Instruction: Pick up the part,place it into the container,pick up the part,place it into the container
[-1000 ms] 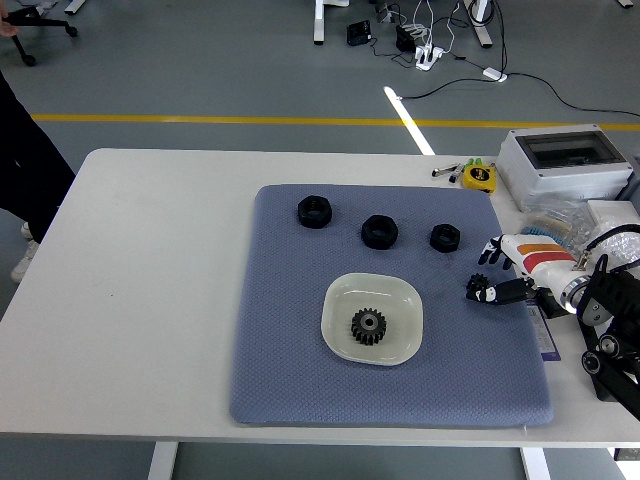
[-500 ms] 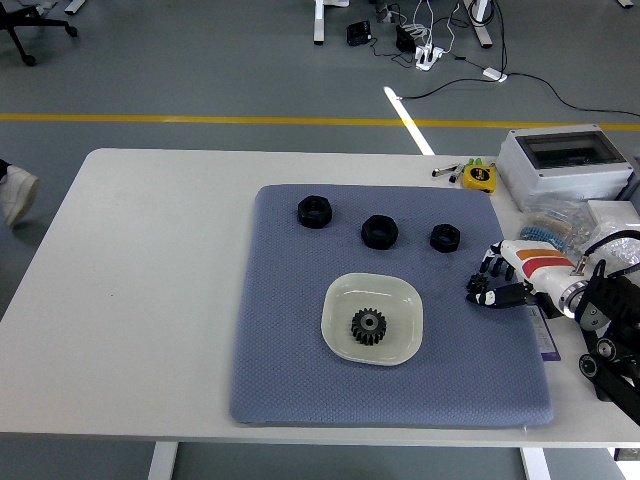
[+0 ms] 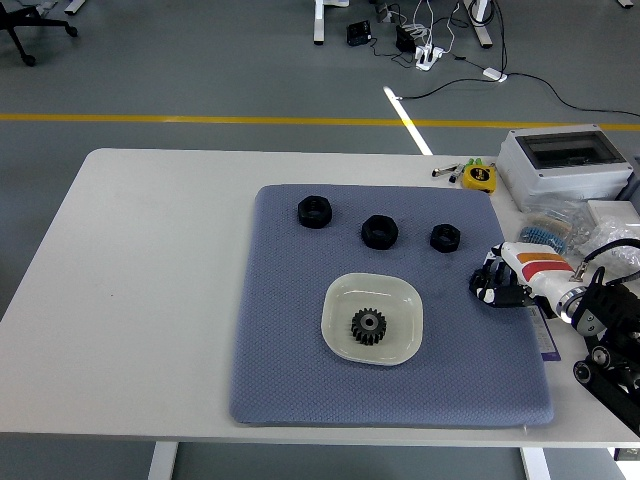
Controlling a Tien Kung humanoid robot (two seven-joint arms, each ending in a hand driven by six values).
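A black gear (image 3: 368, 326) lies inside the pale square dish (image 3: 343, 302) on the blue-grey mat (image 3: 290, 330). Three black nut-like parts sit in a row at the mat's far side: one at the left (image 3: 314, 211), one in the middle (image 3: 379, 231), a smaller one at the right (image 3: 445, 237). My right hand (image 3: 493, 283) hovers over the mat's right edge, to the right of the dish and below the small nut. Its black fingers (image 3: 486, 287) are curled inward and hold a small black gear. No left arm shows.
A grey electrical box (image 3: 567, 163) stands at the table's far right, with a yellow tape measure (image 3: 480, 177) and small tools beside it. Plastic bags of small parts (image 3: 553, 219) lie behind my right hand. Cables and a power strip lie on the floor beyond.
My right hand has drawn its fingers in from a spread pose to a curl and shifted slightly toward the near side. The person at the far left has left the view.
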